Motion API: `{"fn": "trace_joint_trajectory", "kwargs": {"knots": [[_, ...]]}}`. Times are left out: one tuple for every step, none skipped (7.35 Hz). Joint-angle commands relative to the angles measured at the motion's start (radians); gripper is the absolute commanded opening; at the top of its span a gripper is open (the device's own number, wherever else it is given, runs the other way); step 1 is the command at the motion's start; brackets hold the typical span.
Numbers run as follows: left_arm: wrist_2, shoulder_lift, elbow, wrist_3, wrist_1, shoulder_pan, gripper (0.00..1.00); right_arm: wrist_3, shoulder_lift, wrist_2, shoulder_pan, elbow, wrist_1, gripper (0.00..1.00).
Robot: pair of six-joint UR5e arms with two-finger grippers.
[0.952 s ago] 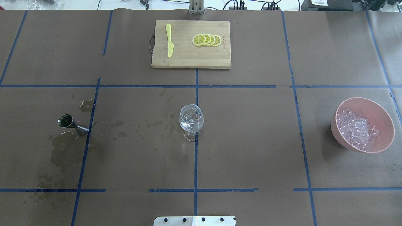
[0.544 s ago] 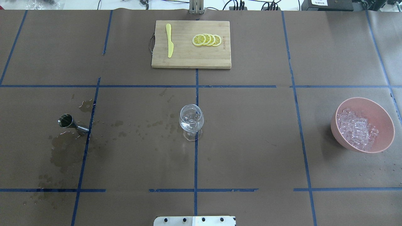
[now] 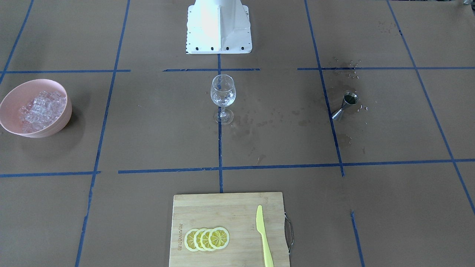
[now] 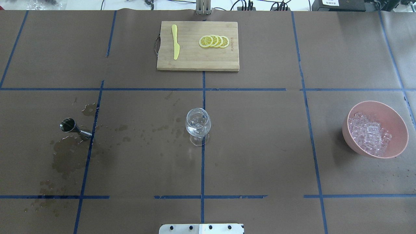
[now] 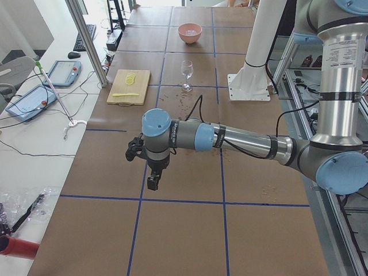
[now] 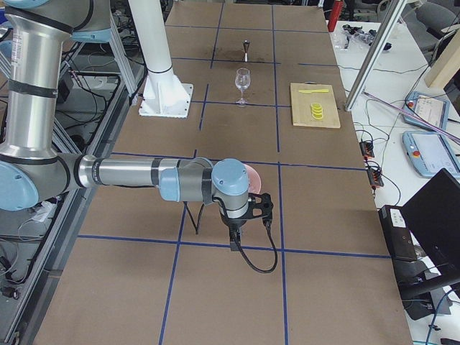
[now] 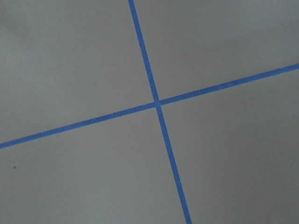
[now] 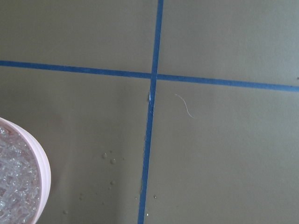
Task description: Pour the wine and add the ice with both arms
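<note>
A cut-pattern stemmed glass (image 4: 198, 125) (image 3: 223, 92) stands upright at the table's middle. The wine is too faint to make out in it. To its left stands a steel jigger (image 4: 73, 127) (image 3: 345, 105) among wet stains. The ice (image 4: 369, 133) (image 3: 39, 109) (image 8: 14, 186) fills a pink bowl (image 4: 398, 130) at the right. My left gripper (image 5: 152, 183) hangs over bare paper far from the jigger, and I cannot tell its state. My right gripper (image 6: 233, 241) hangs just beside the bowl (image 6: 253, 180), state also unclear. Neither wrist view shows fingers.
A wooden cutting board (image 4: 195, 61) at the far edge carries lemon slices (image 4: 214, 41) and a yellow knife (image 4: 175, 42). The white pedestal (image 3: 219, 26) stands at the robot's side. Blue tape lines cross the brown paper. Water drops (image 8: 112, 161) lie near the bowl.
</note>
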Motion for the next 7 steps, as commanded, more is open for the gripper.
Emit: {"fn": "trace_joint_trajectory", "kwargs": {"knots": [[0.002, 0.006, 0.036, -0.006, -0.322, 0.003, 1.00, 0.001, 0.001, 0.034, 0.000, -0.008, 0.076, 1.00], [0.008, 0.006, 0.089, -0.016, -0.571, 0.006, 1.00, 0.001, 0.004, 0.042, 0.000, -0.015, 0.077, 1.00], [0.000, 0.003, 0.132, -0.161, -0.762, 0.006, 1.00, 0.001, 0.002, 0.077, 0.000, -0.009, 0.079, 1.00], [-0.061, 0.029, 0.136, -0.273, -0.866, 0.006, 1.00, 0.001, 0.008, 0.082, 0.000, -0.011, 0.081, 1.00], [-0.093, 0.029, 0.131, -0.292, -0.940, 0.013, 1.00, 0.001, 0.007, 0.084, 0.001, -0.008, 0.100, 1.00], [-0.089, 0.032, 0.131, -0.376, -1.032, 0.080, 1.00, 0.001, 0.005, 0.084, 0.001, -0.008, 0.103, 1.00], [-0.045, 0.028, 0.104, -0.527, -1.051, 0.163, 1.00, 0.001, 0.005, 0.084, 0.001, -0.011, 0.104, 1.00]]}}
